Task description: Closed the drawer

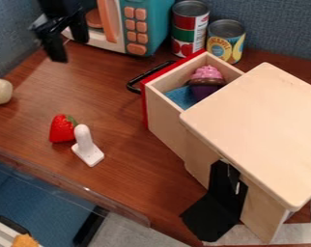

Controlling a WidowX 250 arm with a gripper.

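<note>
Drawer [166, 120] is seen pulled out from the cabinet [255, 130] (a toy cupcake [206, 81] is held inside), so closing seems still to be started. The claw [69, 51], spread and empty, is held well apart from the cabinet; next, the red front [144, 107] should be pushed cabinetward.

My fixed camera looks down at a steep slant from above the near side of the wooden tabletop [119, 113], facing across it to the blue-gray partition [277, 29]. It sits close enough that the toy drawer cabinet [261, 120] looms large at right, running to the frame's edge, while the toy microwave [148, 21] lies farther off, cut by the top edge.
</note>
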